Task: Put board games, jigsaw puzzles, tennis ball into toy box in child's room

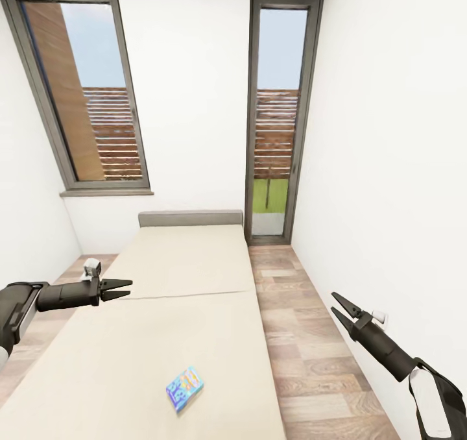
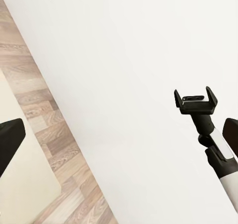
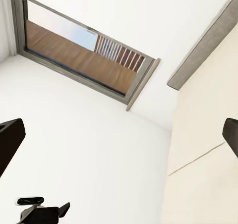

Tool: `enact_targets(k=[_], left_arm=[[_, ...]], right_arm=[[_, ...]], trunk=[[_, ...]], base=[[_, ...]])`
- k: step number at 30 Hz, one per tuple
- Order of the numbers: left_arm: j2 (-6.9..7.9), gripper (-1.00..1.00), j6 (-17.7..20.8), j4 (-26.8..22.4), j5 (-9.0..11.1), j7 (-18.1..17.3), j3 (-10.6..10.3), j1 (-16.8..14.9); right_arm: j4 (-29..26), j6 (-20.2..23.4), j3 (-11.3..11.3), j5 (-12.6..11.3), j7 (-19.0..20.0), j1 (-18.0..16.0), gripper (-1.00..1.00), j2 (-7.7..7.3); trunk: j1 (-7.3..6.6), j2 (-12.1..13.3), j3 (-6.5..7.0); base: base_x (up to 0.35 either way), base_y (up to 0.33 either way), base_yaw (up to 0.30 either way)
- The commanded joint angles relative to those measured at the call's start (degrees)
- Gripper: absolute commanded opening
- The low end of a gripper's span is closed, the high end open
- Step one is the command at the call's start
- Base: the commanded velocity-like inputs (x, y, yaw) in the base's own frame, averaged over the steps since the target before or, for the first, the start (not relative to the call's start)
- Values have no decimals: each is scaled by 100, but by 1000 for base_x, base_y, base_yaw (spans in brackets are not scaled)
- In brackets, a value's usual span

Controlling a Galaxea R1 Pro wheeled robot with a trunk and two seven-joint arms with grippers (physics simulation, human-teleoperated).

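Observation:
A small blue board game (image 1: 184, 388) lies flat on the beige mattress of the bed (image 1: 181, 278), near its front end. My left gripper (image 1: 128, 289) hovers open over the bed's left edge, well behind and to the left of the game. My right gripper (image 1: 334, 302) hangs open above the wood floor to the right of the bed. Neither holds anything. In the left wrist view the right gripper (image 2: 196, 101) shows against the white wall. In the right wrist view the left gripper (image 3: 42, 211) shows below the window.
The grey headboard (image 1: 190, 218) stands against the far white wall. A dark-framed window (image 1: 84, 96) is at the back left and a tall glass door (image 1: 275, 122) at the back right. A strip of plank floor (image 1: 305, 342) runs between the bed and the right wall.

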Motion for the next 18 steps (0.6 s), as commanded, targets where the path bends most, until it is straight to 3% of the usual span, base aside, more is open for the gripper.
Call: enact_targets(k=[1, 18], left_arm=[[-1, 100, 60, 0, -21, -30, 5, -1], [-1, 100, -124, 0, -21, -30, 6, 2]], right_arm=[[2, 32, -7, -13, 11, -2, 100, 0], [3, -135, -8, -23, 13, -2, 100, 0]], trunk=[[3, -4, -3], [3, -4, -4]], base=[[70, 0, 0], [95, 0, 0]])
